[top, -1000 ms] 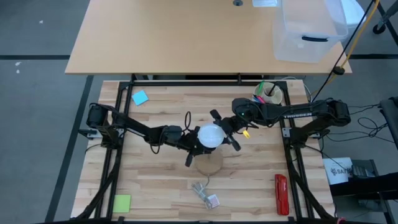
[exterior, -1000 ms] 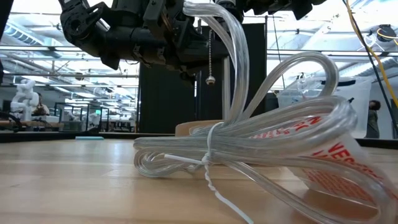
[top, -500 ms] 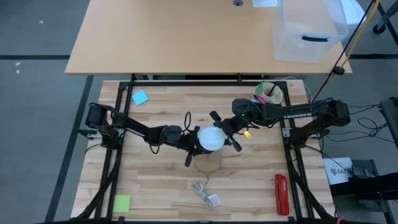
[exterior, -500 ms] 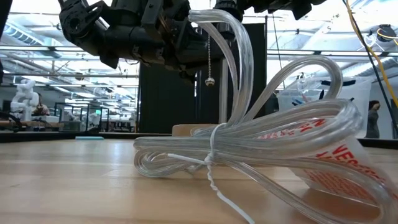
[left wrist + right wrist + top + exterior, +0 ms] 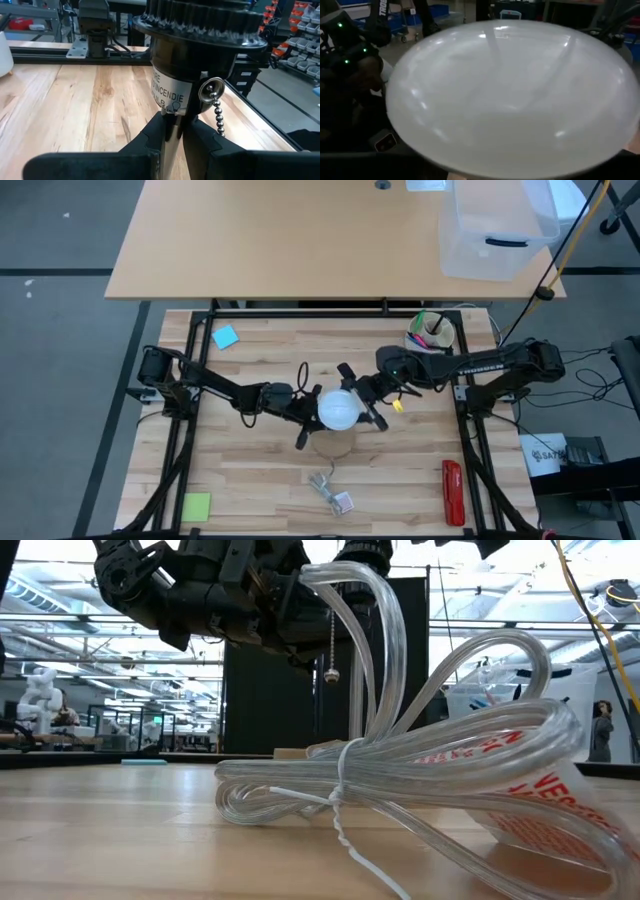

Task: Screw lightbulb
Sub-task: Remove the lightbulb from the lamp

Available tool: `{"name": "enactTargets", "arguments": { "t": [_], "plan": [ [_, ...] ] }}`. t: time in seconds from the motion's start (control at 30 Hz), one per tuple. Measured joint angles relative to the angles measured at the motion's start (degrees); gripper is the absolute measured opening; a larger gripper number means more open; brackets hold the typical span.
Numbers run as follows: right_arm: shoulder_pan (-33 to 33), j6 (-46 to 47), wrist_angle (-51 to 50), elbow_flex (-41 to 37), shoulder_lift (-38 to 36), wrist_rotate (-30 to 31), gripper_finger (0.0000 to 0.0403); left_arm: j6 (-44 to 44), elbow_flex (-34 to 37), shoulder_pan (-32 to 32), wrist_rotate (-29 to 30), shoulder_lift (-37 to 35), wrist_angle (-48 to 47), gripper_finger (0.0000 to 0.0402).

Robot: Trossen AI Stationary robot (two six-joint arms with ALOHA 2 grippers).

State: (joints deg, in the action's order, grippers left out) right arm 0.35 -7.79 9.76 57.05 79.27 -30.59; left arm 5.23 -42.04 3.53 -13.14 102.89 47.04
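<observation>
Movement is small between the pictures: in the high view the lightbulb (image 5: 338,409) has come slightly toward the near edge of the counter (image 5: 250,480) compared with one second ago, and it now sits more directly over the round wooden base (image 5: 333,446), which it partly hides. The right hand (image 5: 362,402) followed it and touches the bulb on its right side, while the left hand (image 5: 303,408) meets it from the left. In the low view the pull chain (image 5: 330,645) hangs lower and more to the left than before, so the black socket seems to have turned or sunk a little; a coil of clear tube (image 5: 420,775) hides the rest. In the left wrist view the left hand (image 5: 172,131) is closed narrow on a thin part under the black socket (image 5: 192,60). In the right wrist view the lightbulb (image 5: 512,97) fills the picture, and I cannot tell how the right fingers stand. My judgement is that the screwing is in progress, with the bulb going into the socket, but not surely finished.
</observation>
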Motion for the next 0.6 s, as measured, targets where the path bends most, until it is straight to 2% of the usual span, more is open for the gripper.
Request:
{"name": "enactTargets", "arguments": {
  "t": [0.13, 0.27, 0.6],
  "plan": [
    [0.8, 1.3, -0.5, 0.1, -0.1, 0.4, 0.0281, 0.1, 0.0, 0.0, -0.1, 0.0, 0.0, 0.0048],
    [2.0, 3.3, -0.9, 0.1, -0.2, 2.8, 0.029, 0.4, 0.0, 0.0, -0.1, 0.0, 0.0, 0.0048],
    [8.1, 4.6, -2.6, 0.2, -0.3, 23.7, 0.029, 0.5, 0.0, 0.3, 0.7, 0.0, 0.0, 0.0048]
  ]
}}
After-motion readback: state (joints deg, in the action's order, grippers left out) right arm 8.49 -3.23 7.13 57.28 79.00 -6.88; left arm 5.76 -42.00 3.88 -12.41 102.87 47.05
